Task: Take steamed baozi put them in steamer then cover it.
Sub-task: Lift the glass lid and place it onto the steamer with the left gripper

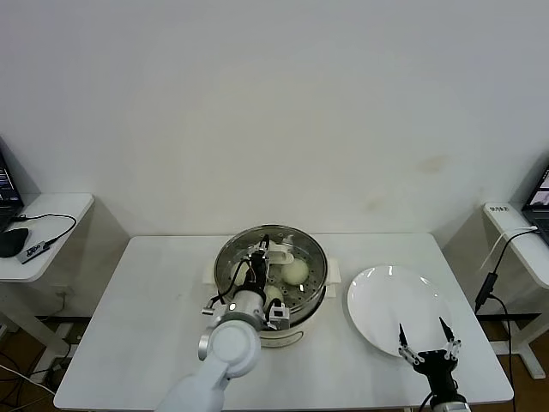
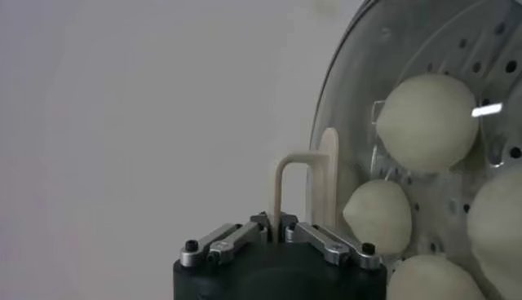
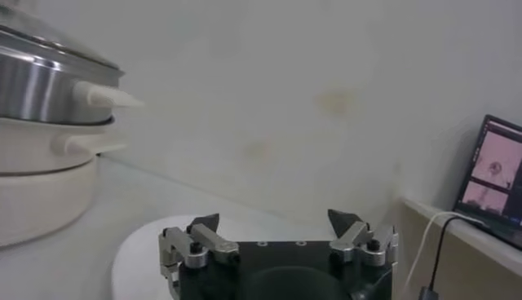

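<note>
The steel steamer (image 1: 292, 322) stands mid-table on its white base. The clear glass cover (image 1: 304, 249) lies over the pot. My left gripper (image 1: 262, 257) is shut on the cover's pale bar handle (image 2: 303, 181), its jaws pinched on the handle's thin leg in the left wrist view (image 2: 274, 225). Several cream-white baozi (image 1: 295, 271) show through the glass on the perforated tray; they also show in the left wrist view (image 2: 426, 122). My right gripper (image 1: 424, 336) hangs open and empty over the near edge of the white plate (image 1: 382, 296).
The plate (image 3: 134, 249) is bare, right of the steamer (image 3: 49, 81). Side tables with cables and screens flank the white table (image 1: 146, 318). A monitor (image 3: 496, 171) stands far right.
</note>
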